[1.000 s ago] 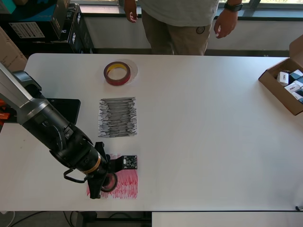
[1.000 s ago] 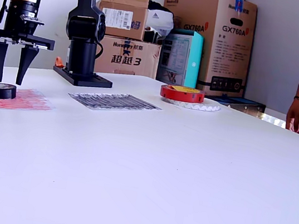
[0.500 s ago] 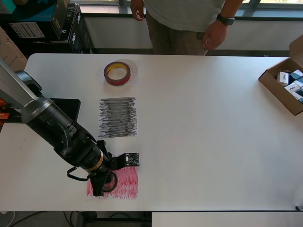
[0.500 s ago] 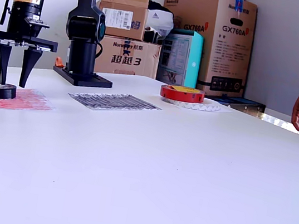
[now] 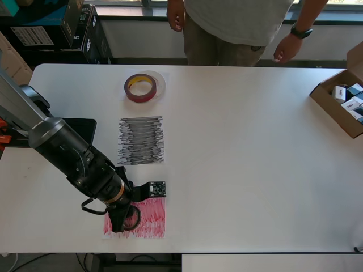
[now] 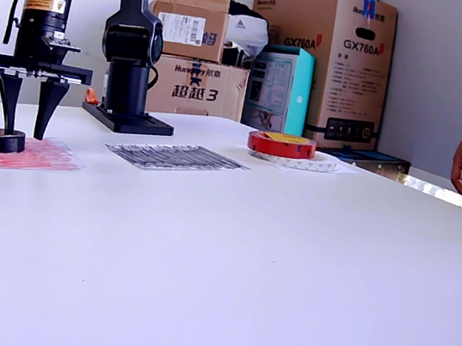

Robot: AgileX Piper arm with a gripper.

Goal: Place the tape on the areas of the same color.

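Parted jaws low over black roll (image 6: 0,139) on red sheet (image 6: 25,153).
Gripper (image 6: 25,126) spread, gripping nothing; one finger reaches the roll's far rim, the other stands just beside it toward the exterior view's right. Black roll on the wrong colour; black sheet (image 5: 141,140) bare nearby. Red roll (image 5: 140,88) on white ring (image 6: 313,161), far end of table (image 5: 255,141). Risk: closing off-centre, so a finger catches the rim, tips or skids the roll and drags the loose sheet.
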